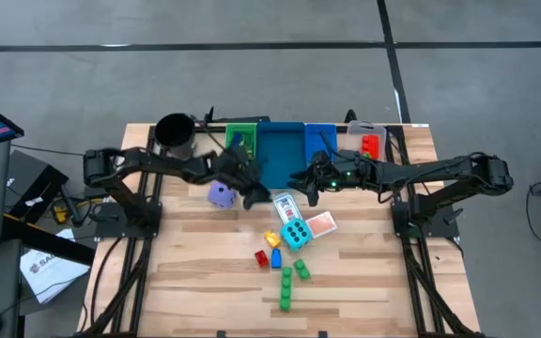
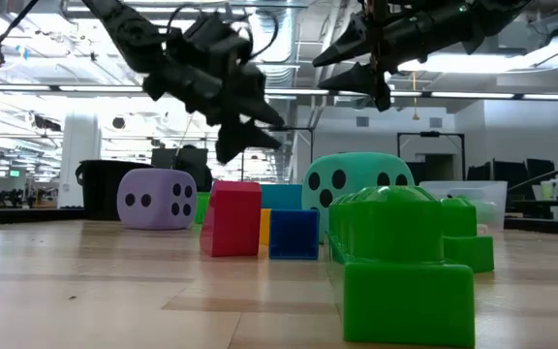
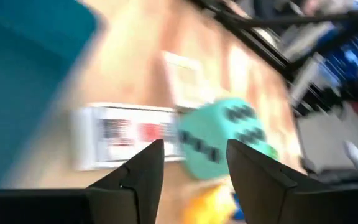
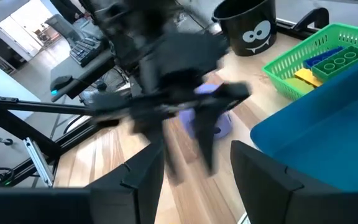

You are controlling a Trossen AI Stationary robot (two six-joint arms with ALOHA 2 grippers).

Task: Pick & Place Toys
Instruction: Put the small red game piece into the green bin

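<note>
Mid-frame, the left gripper (image 1: 255,199) hangs part-open and empty above a playing card (image 1: 285,206), the right gripper (image 1: 301,180) likewise part-open and empty.

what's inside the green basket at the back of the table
The right wrist view shows the green basket holding a blue brick and a yellow brick. Its wall hides whatever lies deeper.

A row of bins (image 1: 280,150) lines the far edge of the tabletop (image 1: 195,272), with a cup (image 1: 174,134) at the row's left end. The smaller die (image 1: 220,194) lies in front of the cup, left of the cards (image 1: 285,207). The larger die (image 1: 296,234) sits just in front of the cards, and the bricks (image 1: 289,277) are scattered nearer the front edge.
</note>
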